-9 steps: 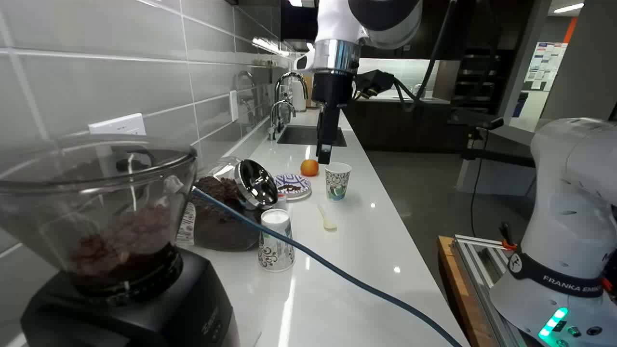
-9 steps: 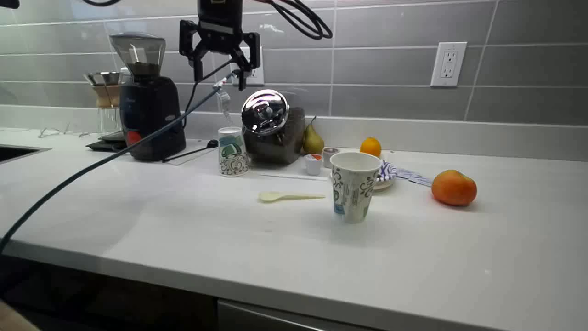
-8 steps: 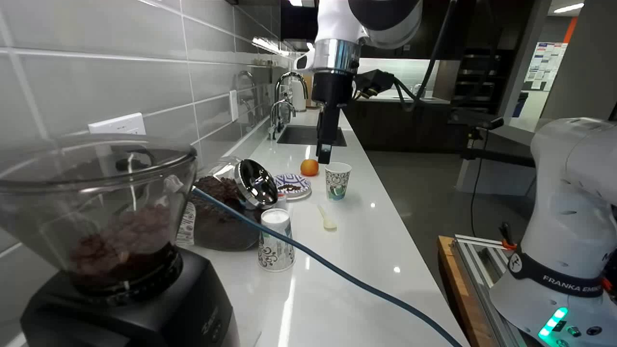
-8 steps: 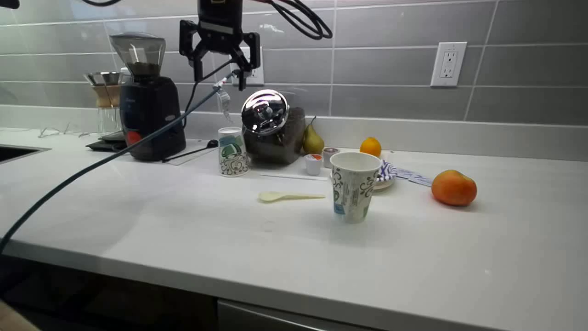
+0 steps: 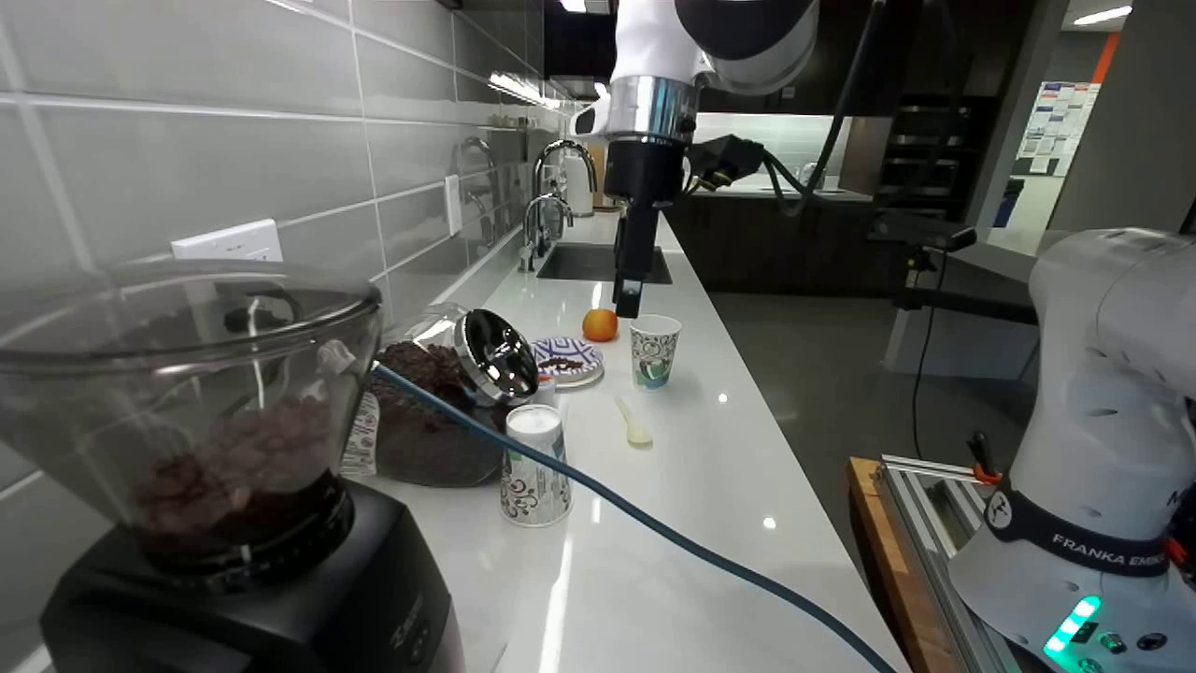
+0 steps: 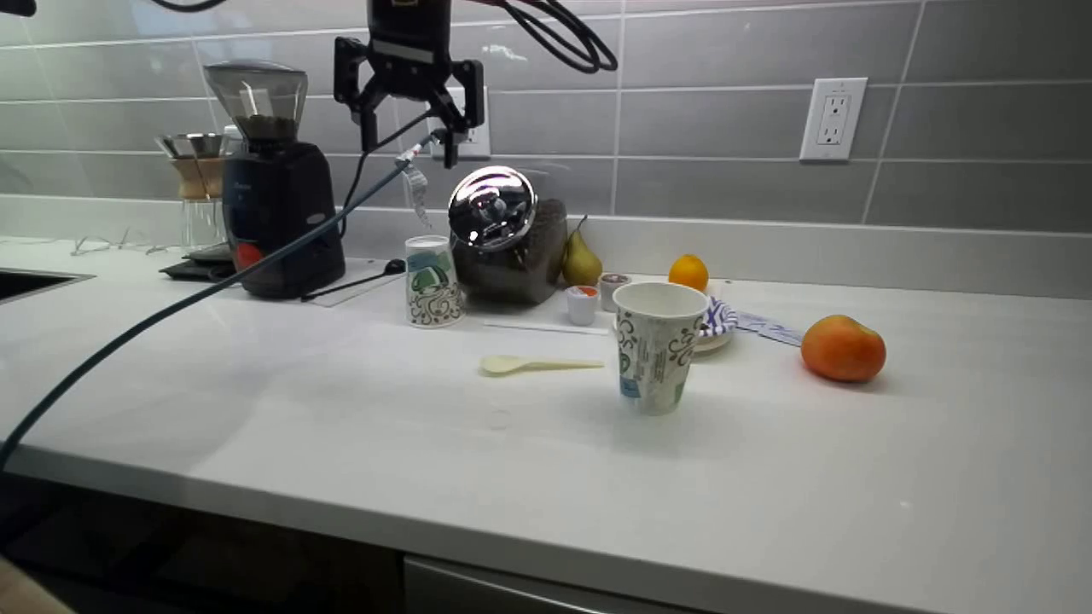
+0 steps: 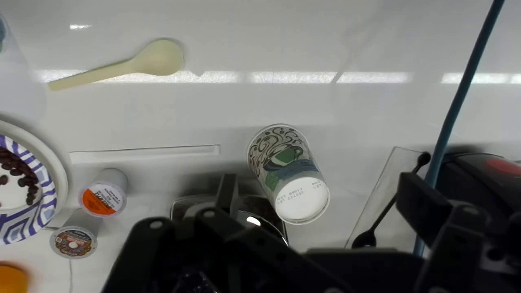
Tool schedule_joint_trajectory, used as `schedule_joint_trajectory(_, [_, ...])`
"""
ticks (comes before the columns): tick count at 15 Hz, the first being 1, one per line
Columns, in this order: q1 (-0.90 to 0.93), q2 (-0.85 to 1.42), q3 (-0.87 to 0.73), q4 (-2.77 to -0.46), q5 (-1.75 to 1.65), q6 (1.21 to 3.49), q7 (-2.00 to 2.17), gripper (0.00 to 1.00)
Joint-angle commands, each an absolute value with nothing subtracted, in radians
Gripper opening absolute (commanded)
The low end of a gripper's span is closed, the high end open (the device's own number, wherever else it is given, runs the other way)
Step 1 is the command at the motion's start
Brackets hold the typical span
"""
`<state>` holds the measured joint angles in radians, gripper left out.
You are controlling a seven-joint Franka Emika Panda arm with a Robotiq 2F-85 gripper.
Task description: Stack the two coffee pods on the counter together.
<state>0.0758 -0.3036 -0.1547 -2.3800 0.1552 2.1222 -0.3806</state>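
Observation:
Two coffee pods stand side by side on the glossy white counter point(image 6: 341, 409). One has an orange and white lid point(image 6: 582, 305); the other, with a brown lid point(image 6: 612, 290), stands close behind it. In the wrist view the orange-lid pod point(image 7: 103, 199) and the brown-lid pod point(image 7: 74, 242) sit at lower left, beside the plate. In an exterior view a pod point(image 5: 545, 388) is mostly hidden by the jar. My gripper point(image 6: 409, 147) is open and empty, high above the counter, to the grinder side of the pods. Its fingers point(image 7: 228, 193) stand wide apart in the wrist view.
An upside-down paper cup point(image 7: 285, 175) and a chrome-lidded jar point(image 6: 512, 256) stand below the gripper. A pear point(image 6: 582, 260), a patterned plate point(image 7: 49, 191) and an upright cup point(image 6: 657, 350) are near the pods. A blue cable point(image 6: 205, 290) hangs across beside the grinder point(image 6: 281, 205).

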Motion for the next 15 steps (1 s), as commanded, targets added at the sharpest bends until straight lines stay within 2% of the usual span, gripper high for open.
schedule_joint_trajectory(1, [0.030, -0.250, -0.134, -2.364, 0.151, 2.209, -0.316, 1.00])
schedule_joint_trajectory(9, [-0.047, -0.054, -0.111, -2.341, 0.014, 2.512, -0.128, 1.00])
schedule_joint_trajectory(11, [-0.058, 0.003, -0.115, -2.322, -0.012, 2.553, -0.087, 1.00])
schedule_joint_trajectory(12, [-0.049, -0.066, -0.115, -2.367, 0.026, 2.520, -0.137, 1.00])
schedule_joint_trajectory(15, [-0.052, -0.044, -0.113, -2.363, 0.022, 2.528, -0.132, 1.00])
